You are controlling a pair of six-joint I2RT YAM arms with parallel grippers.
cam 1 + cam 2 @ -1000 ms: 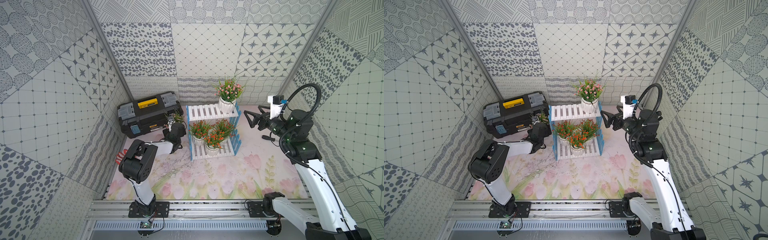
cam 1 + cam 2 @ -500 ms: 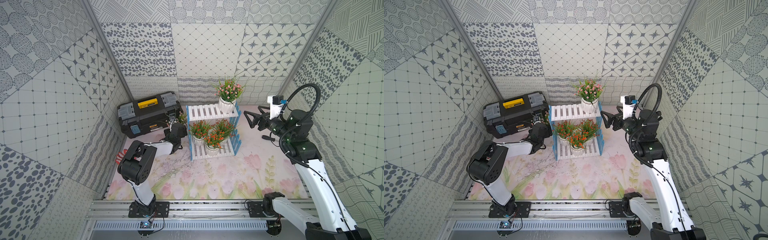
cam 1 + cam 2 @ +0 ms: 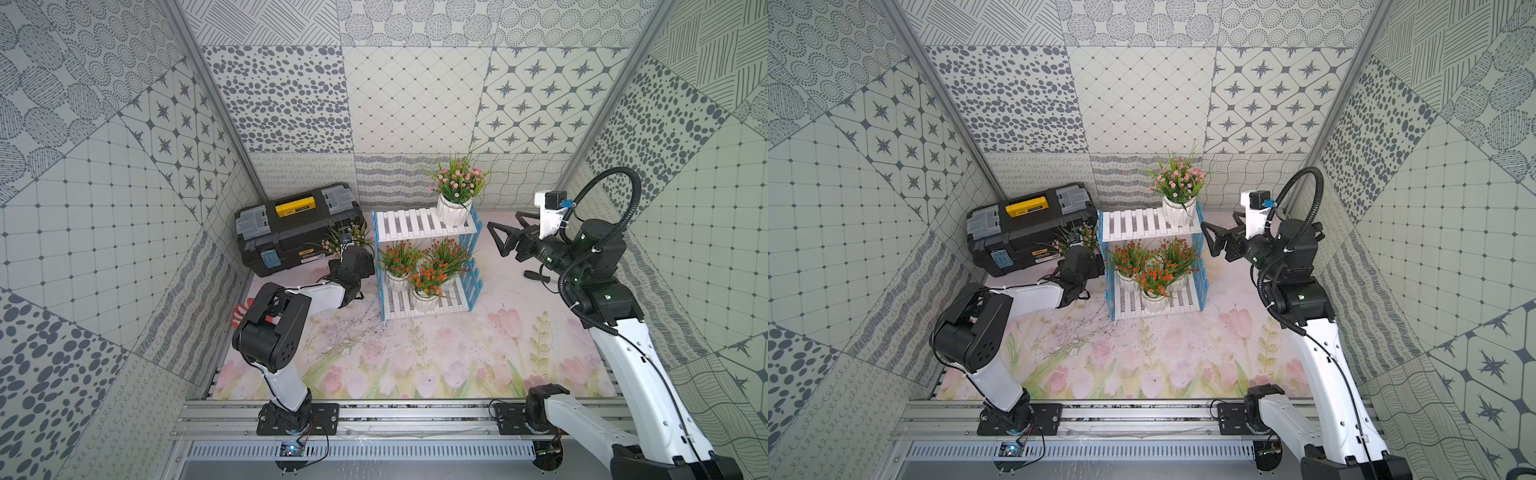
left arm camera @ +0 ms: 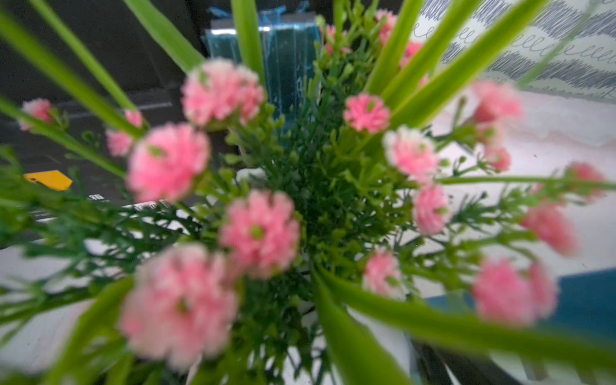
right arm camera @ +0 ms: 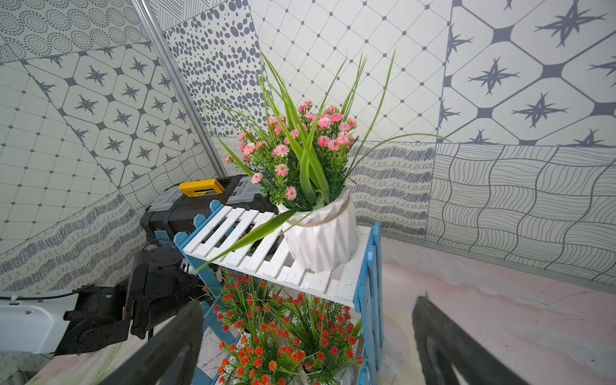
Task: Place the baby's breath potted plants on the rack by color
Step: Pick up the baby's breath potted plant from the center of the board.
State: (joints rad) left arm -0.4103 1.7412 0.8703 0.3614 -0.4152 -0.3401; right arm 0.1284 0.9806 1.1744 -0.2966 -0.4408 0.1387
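Eyes on the last pink plant (image 3: pixel 343 239). It sits off the rack (image 3: pixel 409 224), tucked in the gap between the black toolbox (image 3: pixel 291 232) and the rack's blue side, low by the floral mat (image 3: pixel 415 353). The left gripper (image 3: pixel 349 254) is right down on it, its wrist camera staring straight into pink blossoms.

By the layout, this looks like the pickup of the fifth and final pot. Three orange-red plants (image 3: pixel 428 270) crowd the lower tier. One pink plant (image 3: pixel 457 191) stands on the top tier at the end nearer the right arm, with bare boards beside it.

Next move, I'd say: get a sure hold on the pot and lift it clear of the blue pickets. Then carry it onto those empty top slats next to its pink twin, without snagging the tall leaves.

The right gripper (image 3: pixel 504 226) hangs beside the rack, apart from it, fingers spread wide with nothing between them.

Now the trouble. The low pot is all but buried under foliage in every view, and the left fingers barely show. Whether they're clamped on the pot or merely around it, I can't tell. The wrist picture is blurred up close, too.
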